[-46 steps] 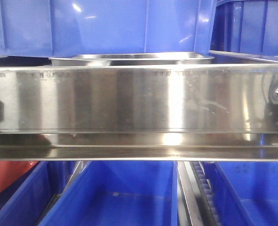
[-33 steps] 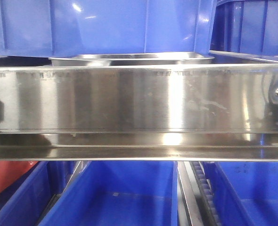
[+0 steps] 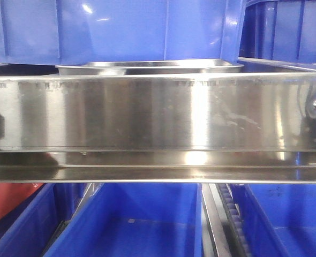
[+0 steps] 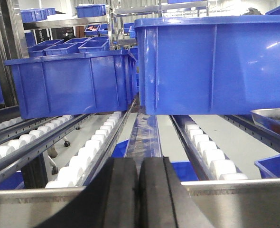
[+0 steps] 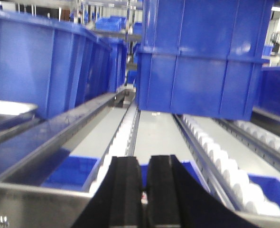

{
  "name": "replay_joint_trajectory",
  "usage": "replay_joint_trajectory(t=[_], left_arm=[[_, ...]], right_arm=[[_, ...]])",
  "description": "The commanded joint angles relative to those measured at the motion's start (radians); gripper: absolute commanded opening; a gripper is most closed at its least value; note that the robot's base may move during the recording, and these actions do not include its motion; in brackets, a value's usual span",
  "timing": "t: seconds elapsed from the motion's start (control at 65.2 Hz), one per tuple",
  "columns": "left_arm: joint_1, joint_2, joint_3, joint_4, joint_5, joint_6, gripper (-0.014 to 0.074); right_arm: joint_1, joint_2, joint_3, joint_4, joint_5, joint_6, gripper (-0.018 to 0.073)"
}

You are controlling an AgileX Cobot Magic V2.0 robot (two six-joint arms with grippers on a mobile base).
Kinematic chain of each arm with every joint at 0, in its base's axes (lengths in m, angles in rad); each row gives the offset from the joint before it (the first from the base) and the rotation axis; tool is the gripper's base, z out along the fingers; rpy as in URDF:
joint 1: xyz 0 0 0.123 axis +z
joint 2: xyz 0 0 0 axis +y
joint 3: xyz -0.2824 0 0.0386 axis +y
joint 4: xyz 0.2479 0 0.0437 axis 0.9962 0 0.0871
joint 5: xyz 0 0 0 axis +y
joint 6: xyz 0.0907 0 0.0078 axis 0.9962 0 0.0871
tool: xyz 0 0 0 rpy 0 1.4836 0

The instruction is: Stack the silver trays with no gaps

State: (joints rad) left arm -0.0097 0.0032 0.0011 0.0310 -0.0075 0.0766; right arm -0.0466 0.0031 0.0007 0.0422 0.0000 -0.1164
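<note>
Blue bin (image 3: 120,29) across top of front view. Below it, long steel shelf rail (image 3: 147,112). Between rail and bin lies silver tray (image 3: 147,66), rim just showing above rail. Left pincer (image 4: 139,190) closed, empty; right pincer (image 5: 144,190) narrow, empty

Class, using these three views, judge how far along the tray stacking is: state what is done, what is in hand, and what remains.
Done: nothing visibly stacked; only a silver tray rim shows behind the shelf rail. In hand: nothing; the left end effector and right end effector are shut and empty. Left: grasping and nesting trays.
</note>
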Motion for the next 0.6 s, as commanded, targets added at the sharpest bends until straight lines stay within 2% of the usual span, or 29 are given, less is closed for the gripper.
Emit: replay_joint_trajectory(t=[0.0,0.169,0.245,0.322,0.43,0.583], left_arm=[[0.004,-0.003,-0.001,0.0,-0.047,-0.007,0.0015],[0.004,-0.003,-0.001,0.0,-0.181,-0.007,0.0015],[0.004,-0.003,-0.016,0.0,-0.188,-0.007,0.0015],[0.004,-0.003,-0.059,0.0,-0.183,-0.007,0.0015],[0.004,-0.003,-0.143,0.0,-0.158,-0.007,0.0015],[0.004,0.016,-0.271,0.002,-0.021,-0.007,0.0015]], right_arm=[[0.001,-0.003,-0.001,-0.007,-0.045,0.001,-0.0004],[0.001,-0.003,-0.001,-0.007,-0.199,0.001,-0.0004],[0.001,-0.003,-0.001,-0.007,-0.33,0.001,-0.0004],[0.001,-0.003,-0.032,-0.007,-0.359,0.001,-0.0004],[0.001,-0.003,-0.154,-0.007,-0.28,0.001,-0.0004],[0.001,-0.003,-0.345,-0.007,-0.044,0.001,-0.0004]])
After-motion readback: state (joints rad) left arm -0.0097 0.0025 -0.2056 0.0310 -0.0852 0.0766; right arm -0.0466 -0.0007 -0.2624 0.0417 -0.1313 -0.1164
